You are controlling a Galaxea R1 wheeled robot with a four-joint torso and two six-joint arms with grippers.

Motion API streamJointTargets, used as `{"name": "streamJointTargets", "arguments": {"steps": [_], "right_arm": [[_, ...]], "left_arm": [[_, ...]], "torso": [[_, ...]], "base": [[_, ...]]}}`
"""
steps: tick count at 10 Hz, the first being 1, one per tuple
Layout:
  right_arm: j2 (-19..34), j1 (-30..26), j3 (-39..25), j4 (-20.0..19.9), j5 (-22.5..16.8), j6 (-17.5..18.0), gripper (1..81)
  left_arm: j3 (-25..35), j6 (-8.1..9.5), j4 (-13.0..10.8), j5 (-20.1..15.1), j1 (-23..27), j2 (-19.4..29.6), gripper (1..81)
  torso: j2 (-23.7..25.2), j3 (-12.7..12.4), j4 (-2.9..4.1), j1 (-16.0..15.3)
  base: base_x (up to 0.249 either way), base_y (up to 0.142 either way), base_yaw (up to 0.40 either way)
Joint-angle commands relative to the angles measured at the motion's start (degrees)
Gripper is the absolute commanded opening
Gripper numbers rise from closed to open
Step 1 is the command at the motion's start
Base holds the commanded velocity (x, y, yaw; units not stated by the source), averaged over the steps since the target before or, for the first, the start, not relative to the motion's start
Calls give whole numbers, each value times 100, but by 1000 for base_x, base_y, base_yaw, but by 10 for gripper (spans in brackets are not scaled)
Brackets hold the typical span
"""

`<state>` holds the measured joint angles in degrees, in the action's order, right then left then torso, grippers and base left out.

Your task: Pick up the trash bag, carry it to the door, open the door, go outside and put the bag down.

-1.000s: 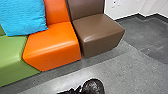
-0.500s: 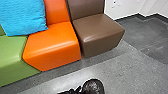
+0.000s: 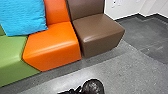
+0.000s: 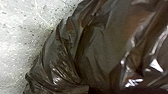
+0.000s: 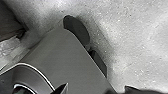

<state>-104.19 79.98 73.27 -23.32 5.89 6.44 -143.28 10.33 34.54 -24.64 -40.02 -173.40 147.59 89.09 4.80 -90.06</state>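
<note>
Fingers, left or right: from these views I cannot tell how far apart they stand, or whether either set has hold of anything. Dark, glossy and creased, the trash bag (image 4: pixel 112 50) lies large and close in the left wrist view, with pale speckled floor (image 3: pixel 120 72) beside it. In the head view a black, shiny, rounded top shows low near the middle, in front of the seats. Behind it run a green seat (image 3: pixel 12 55), an orange seat (image 3: pixel 55 42) and a brown seat (image 3: pixel 100 27), side by side. A bright blue cushion (image 3: pixel 22 17) stands propped at the green and orange ones. Beyond the brown seat, a white wall (image 3: pixel 120 10) meets darker grey flooring (image 3: pixel 147 32) along a black baseboard (image 3: pixel 127 16).
</note>
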Motion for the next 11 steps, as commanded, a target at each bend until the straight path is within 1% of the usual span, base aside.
{"name": "streamJointTargets", "arguments": {"steps": [1, 6, 7, 9, 10, 11], "right_arm": [[203, -100, 2, -32, -536, -11, 811], [185, -179, 29, -32, -571, -11, 811], [177, -179, 38, -24, -571, -11, 811], [176, -179, 38, -23, -571, -11, 811], [168, -179, 38, -23, -571, -11, 811], [160, -179, 38, -23, -571, -11, 811]], "left_arm": [[-16, -22, -325, -393, 262, -20, 10], [-8, -22, -325, -375, 271, -20, 10], [-8, -22, -325, -375, 262, -29, 10], [-8, -22, -325, -384, 262, -20, 10], [-8, -22, -325, -392, 270, -11, 10], [19, -22, -325, -393, 262, 6, 10]], "torso": [[0, 0, 0, 0], [0, 0, 2, 0], [-573, 0, 2, 369], [-626, 0, 2, 397], [-781, 0, 0, 494], [-975, -363, 2, 612]], "base": [[0, 0, 0], [0, 0, 0], [0, 0, 0], [0, 0, 0], [0, 0, 0], [0, 0, 0]]}}
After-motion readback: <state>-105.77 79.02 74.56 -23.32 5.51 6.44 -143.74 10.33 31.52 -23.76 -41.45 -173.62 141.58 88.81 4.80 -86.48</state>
